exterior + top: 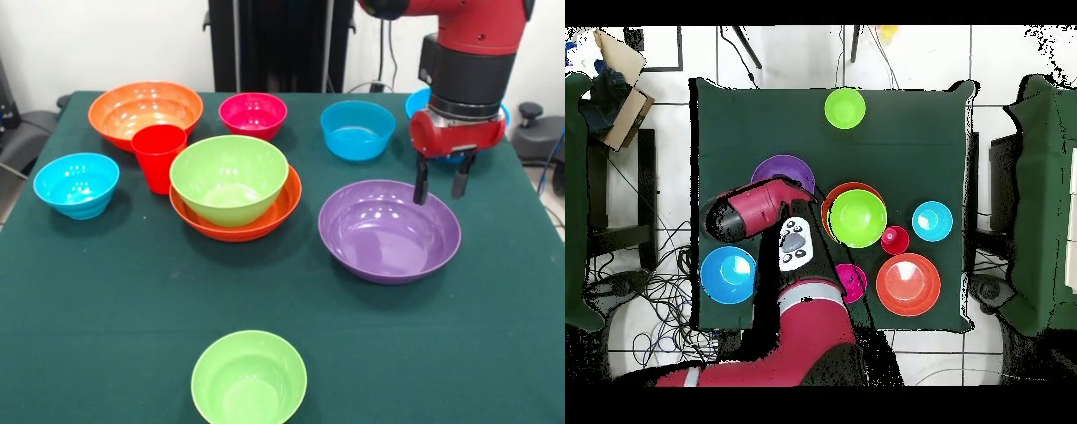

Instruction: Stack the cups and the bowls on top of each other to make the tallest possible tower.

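Two fingers: I see the gripper [440,184] with its dark fingers [421,183] parted by a clear gap and nothing between them; it hangs over the far right rim of the purple bowl [389,231], contact not certain.
Tower: green bowl [229,178] nested in a wide orange bowl [237,208], centre of the table, left of the purple bowl.
Cup: one red tumbler [159,156], upright, just left of the tower.
Orange: two, the second [146,112] far left, behind the cup.
Green: two, the other [249,378] alone at the near edge.
Blue: three in the front view, one [77,185] at left, one [357,129] far right of centre, one [418,101] mostly hidden behind the arm.
Magenta: one [253,115], far centre.
Views: from overhead the arm [750,211] covers much of the purple bowl [787,170] and hides the fingers; I count only two blue bowls there, [728,274] and [932,220].
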`<action>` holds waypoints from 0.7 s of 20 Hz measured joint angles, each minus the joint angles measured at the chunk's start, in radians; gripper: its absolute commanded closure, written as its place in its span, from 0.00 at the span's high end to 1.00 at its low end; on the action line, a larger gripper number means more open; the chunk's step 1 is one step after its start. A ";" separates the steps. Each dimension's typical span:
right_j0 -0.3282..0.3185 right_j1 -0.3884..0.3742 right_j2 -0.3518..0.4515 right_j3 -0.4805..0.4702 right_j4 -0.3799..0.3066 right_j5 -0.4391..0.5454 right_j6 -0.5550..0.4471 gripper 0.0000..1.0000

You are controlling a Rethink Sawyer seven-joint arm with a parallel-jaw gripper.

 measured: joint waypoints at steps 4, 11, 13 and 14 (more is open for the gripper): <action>0.016 0.022 -0.005 -0.007 0.019 -0.005 0.000 1.00; 0.010 0.076 -0.007 -0.032 0.024 -0.041 0.000 1.00; 0.004 0.099 -0.006 -0.051 0.024 -0.053 0.000 1.00; 0.000 0.111 -0.006 -0.062 0.024 -0.060 0.000 1.00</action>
